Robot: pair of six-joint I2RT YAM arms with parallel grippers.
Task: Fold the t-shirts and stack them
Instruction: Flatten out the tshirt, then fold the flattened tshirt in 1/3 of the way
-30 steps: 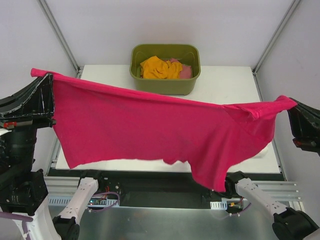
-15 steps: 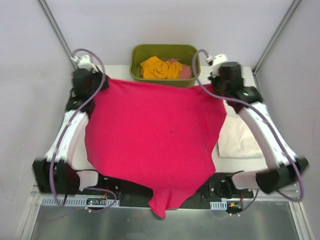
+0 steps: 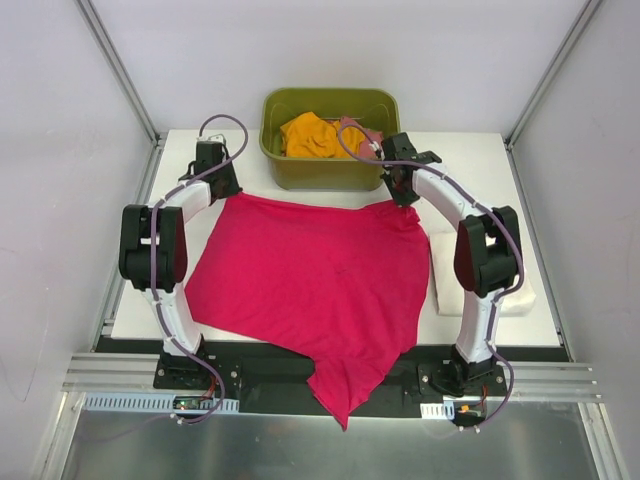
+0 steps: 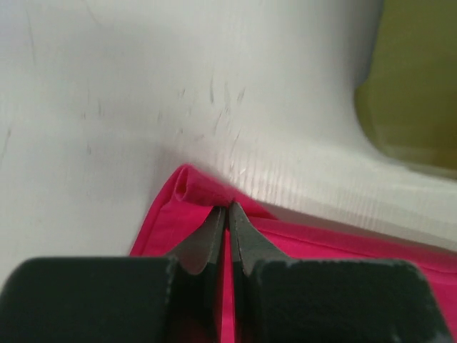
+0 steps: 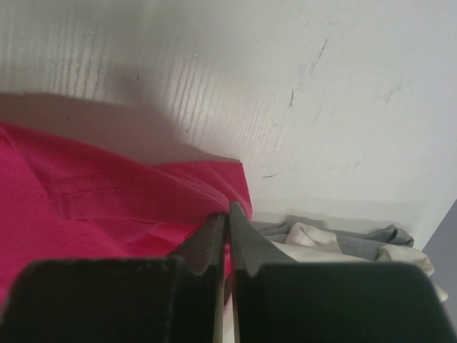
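The crimson-pink t-shirt (image 3: pixel 310 275) lies spread on the white table, its near end hanging over the front edge. My left gripper (image 3: pixel 222 190) is shut on its far left corner (image 4: pixel 193 189), low on the table. My right gripper (image 3: pixel 407 198) is shut on its far right corner (image 5: pixel 221 186). The cream-white t-shirt (image 3: pixel 450 275) lies folded at the right, partly under the pink one, and shows in the right wrist view (image 5: pixel 335 243). The orange t-shirt (image 3: pixel 320 135) and the salmon-pink t-shirt (image 3: pixel 370 142) lie crumpled in the tub.
The olive-green tub (image 3: pixel 330 172) stands at the table's far middle, just beyond both grippers; its wall shows in the left wrist view (image 4: pixel 421 86). Slanted frame posts (image 3: pixel 115 65) rise at the back corners. The table's front edge (image 3: pixel 150 340) meets a metal rail.
Both arms have come down and forward from holding the crimson-pink shirt stretched in the air. The shirt now lies spread flat on the table, its corners still gripped.
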